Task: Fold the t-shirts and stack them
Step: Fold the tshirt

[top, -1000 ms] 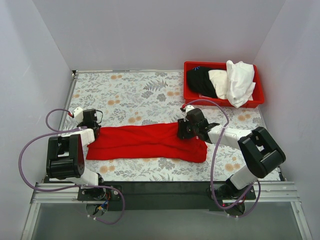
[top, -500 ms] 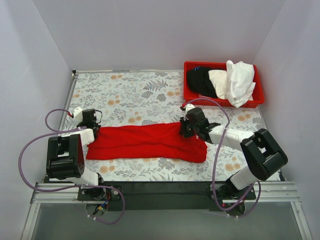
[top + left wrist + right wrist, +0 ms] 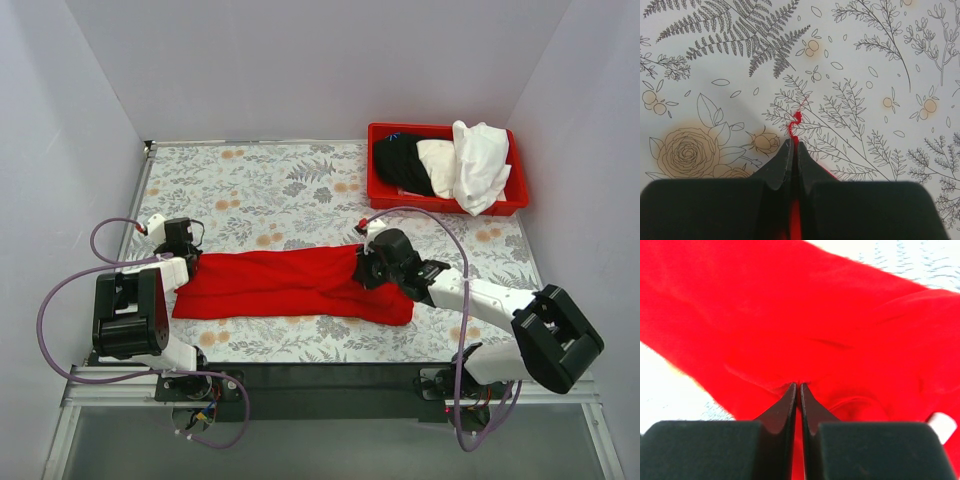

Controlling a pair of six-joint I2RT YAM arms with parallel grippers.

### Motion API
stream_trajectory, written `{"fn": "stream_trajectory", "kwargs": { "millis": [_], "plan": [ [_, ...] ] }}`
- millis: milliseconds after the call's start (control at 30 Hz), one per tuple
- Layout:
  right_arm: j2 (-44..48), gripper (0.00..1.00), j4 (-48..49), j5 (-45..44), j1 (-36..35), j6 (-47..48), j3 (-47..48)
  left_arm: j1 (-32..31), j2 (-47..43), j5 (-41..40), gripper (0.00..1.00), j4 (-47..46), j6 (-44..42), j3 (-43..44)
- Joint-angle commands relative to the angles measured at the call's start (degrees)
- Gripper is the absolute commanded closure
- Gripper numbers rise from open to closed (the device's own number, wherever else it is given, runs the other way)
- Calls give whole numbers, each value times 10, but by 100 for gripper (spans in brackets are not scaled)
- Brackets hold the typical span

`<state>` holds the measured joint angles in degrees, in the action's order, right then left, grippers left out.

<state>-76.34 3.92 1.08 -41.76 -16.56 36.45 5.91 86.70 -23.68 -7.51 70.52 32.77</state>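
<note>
- The red t-shirt (image 3: pixel 290 285) lies as a long band across the worktop (image 3: pixel 270 185), between my 2 hands.
- My left hand (image 3: pixel 794 146) is pinched on its left edge. My right hand (image 3: pixel 798 386) is clamped on a raised pleat near its right end.
- It is soft, light and limp, so I expect sagging. Hems and corners look like the best holds.
- The other t-shirts (image 3: pixel 478 165) sit in the red bin (image 3: pixel 372 160).
</note>
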Motion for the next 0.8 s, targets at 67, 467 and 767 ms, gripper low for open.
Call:
{"fn": "stream_trajectory", "kwargs": {
  "millis": [67,467,767],
  "plan": [
    [37,99,-26,-40,-52,-21,-8,2,-3,18,100,10,3,3],
    [68,99,-98,-85,-156,-87,-23,2,1,36,100,8,4,0],
    [168,55,-157,-175,-182,-101,-10,2,-6,22,100,11,4,-3]
  ]
}}
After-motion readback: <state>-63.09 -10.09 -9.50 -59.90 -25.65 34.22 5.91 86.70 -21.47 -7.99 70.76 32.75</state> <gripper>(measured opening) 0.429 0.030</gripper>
